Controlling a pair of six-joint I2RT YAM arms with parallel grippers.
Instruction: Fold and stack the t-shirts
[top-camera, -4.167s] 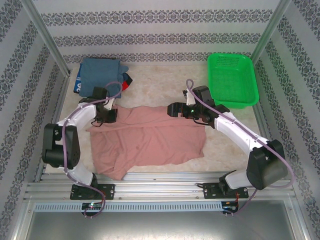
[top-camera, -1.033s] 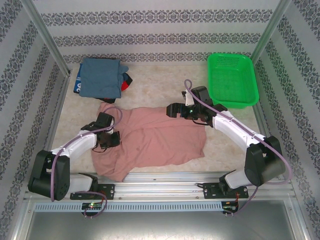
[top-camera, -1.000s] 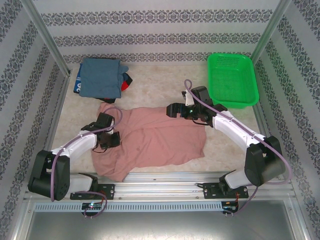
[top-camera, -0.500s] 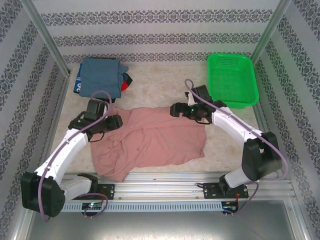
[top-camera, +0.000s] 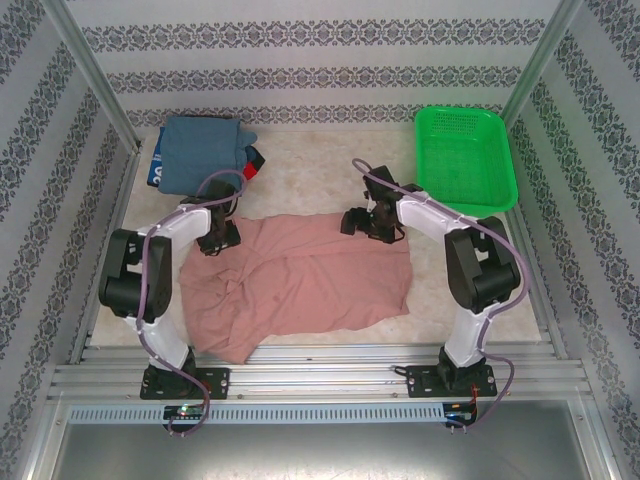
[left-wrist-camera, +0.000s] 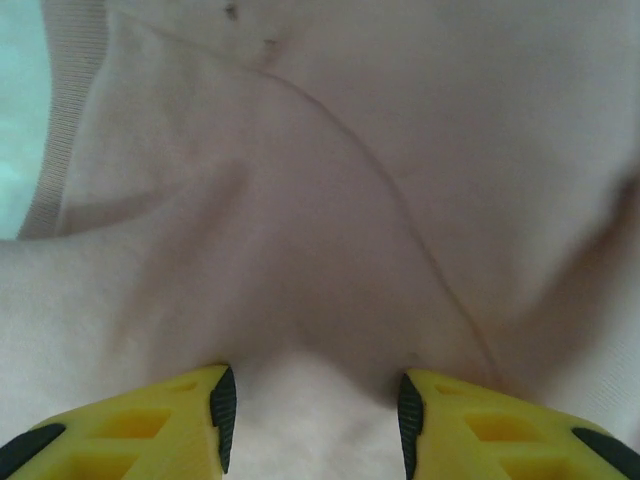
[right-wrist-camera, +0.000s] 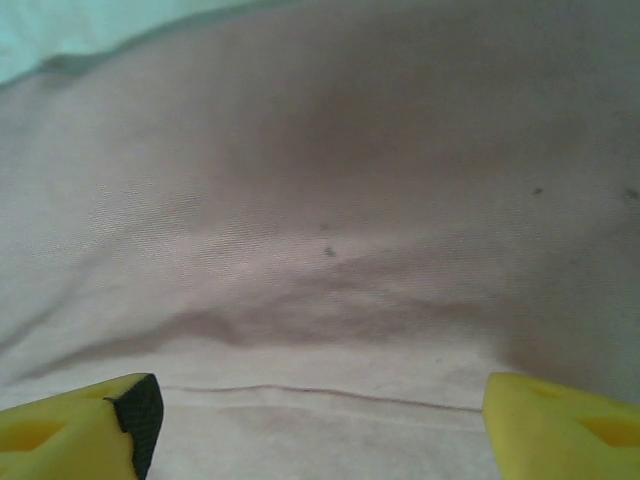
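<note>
Two claws are resting on the far edge of a pink shirt (top-camera: 300, 285), which is lying spread across the middle of the bench (top-camera: 320, 160), its near-left tail reaching the near edge. The left claw (top-camera: 218, 238) is pressing down on the shirt's far-left corner. Seen from the wrist, its yellow fingers (left-wrist-camera: 150, 430) are standing half apart, with a hump of cloth bulging between the black pads (left-wrist-camera: 222, 410). The right claw (top-camera: 352, 222) is sitting on the shirt's far edge, right of centre. Its jaws are standing wide over nearly flat cloth, with a hem seam (right-wrist-camera: 330, 393) running between them. A folded blue-grey shirt (top-camera: 200, 152) is topping a stack in the bench's far-left corner, and a red shirt (top-camera: 257, 160) is peeking out on the stack's right side. A green basket (top-camera: 468, 205) is sitting in the far-right corner, close to the pink shirt.
</note>
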